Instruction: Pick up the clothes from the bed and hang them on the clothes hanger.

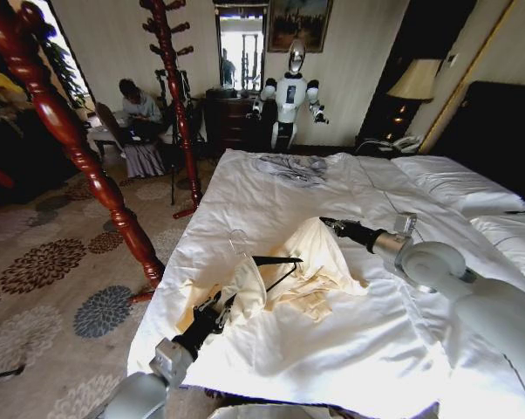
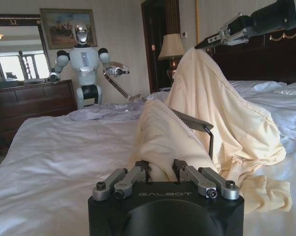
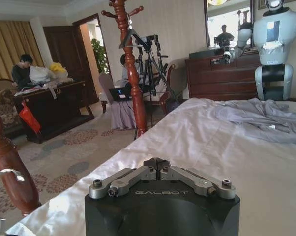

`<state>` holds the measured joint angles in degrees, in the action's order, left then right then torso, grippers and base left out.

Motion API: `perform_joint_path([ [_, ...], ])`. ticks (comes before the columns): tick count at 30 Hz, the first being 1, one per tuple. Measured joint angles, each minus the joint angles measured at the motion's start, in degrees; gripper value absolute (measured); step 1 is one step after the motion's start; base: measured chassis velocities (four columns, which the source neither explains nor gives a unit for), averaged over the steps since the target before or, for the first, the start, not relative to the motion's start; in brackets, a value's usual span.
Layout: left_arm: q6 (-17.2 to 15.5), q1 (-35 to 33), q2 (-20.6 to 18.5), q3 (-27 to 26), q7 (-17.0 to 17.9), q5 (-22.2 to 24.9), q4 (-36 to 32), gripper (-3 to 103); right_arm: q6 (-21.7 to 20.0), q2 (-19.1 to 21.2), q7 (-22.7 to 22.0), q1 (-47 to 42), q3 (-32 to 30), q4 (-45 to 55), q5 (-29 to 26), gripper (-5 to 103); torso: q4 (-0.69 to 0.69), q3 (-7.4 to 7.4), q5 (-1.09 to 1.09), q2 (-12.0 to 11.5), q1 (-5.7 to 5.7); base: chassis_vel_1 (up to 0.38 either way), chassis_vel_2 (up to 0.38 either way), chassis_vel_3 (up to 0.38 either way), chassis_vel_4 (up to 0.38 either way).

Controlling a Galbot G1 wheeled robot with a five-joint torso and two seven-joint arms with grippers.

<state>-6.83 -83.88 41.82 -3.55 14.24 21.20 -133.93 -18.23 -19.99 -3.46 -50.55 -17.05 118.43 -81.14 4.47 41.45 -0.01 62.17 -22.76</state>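
The pale cream-yellow long-sleeved shirt of thin soft fabric (image 1: 310,262) lies bunched in the middle of the large bed with plain white sheets (image 1: 271,201), partly lifted off the sheet at two places. The thin black triangular hanger with a silver wire hook (image 1: 267,262) is tucked into the shirt, its dark bar poking out towards the pillow side of the bed and its hook (image 1: 238,240) standing above the fabric.

The left gripper (image 1: 217,307) reaches in from the near edge of the bed; in the left wrist view its fingers (image 2: 133,173) are clamped on a fold of the shirt (image 2: 162,142), with the hanger's black bar (image 2: 194,122) just above and behind it. The right gripper (image 1: 326,222) comes in from the pillow side and pinches a high point of the shirt, so the cloth hangs down from it like a tent; from the left wrist it shows at the top, jaws closed on the fabric peak (image 2: 207,42).

Beyond the shirt, a smaller crumpled grey garment (image 1: 290,168) lies near the far edge of the bed, well apart. A tall red-brown turned wooden coat stand (image 1: 66,131) rises beside the bed on the robot's left, over the flower-patterned carpet (image 1: 44,262)
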Motion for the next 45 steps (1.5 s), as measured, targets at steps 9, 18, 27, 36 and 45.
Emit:
perform_joint_path([
  [9,-0.8,4.1,-2.1,-2.9,1.4,4.8,0.2,23,-0.1,1.5,-1.3,2.9,-1.8,0.7,-2.6,0,-0.03,0.0,0.01,0.0,0.0,0.0,0.0,0.0,0.0],
  [18,-0.3,4.6,-4.9,-5.1,1.7,7.1,-0.6,23,0.0,1.1,-1.5,2.6,-2.9,0.6,-3.7,0,-0.01,0.0,0.02,0.0,0.0,0.0,0.0,0.0,0.0],
  [27,-0.6,10.0,-6.1,-5.6,2.4,9.4,0.4,23,-0.2,2.5,-2.4,-1.1,-8.2,2.7,-5.7,0,0.02,0.0,0.01,0.0,0.0,0.0,0.0,0.0,0.0],
  [36,-1.4,12.3,-6.3,-4.3,2.7,9.8,2.2,23,-0.2,1.7,-4.1,-0.1,-8.8,6.0,-8.4,0,-0.01,0.0,0.01,0.0,0.0,0.0,0.0,0.0,0.0],
  [45,-1.5,14.4,-6.6,-4.2,3.1,9.7,3.5,23,-0.2,0.2,-6.9,5.6,-7.9,8.9,-12.9,0,0.0,-0.01,0.01,0.0,0.0,0.0,0.0,0.0,0.0],
])
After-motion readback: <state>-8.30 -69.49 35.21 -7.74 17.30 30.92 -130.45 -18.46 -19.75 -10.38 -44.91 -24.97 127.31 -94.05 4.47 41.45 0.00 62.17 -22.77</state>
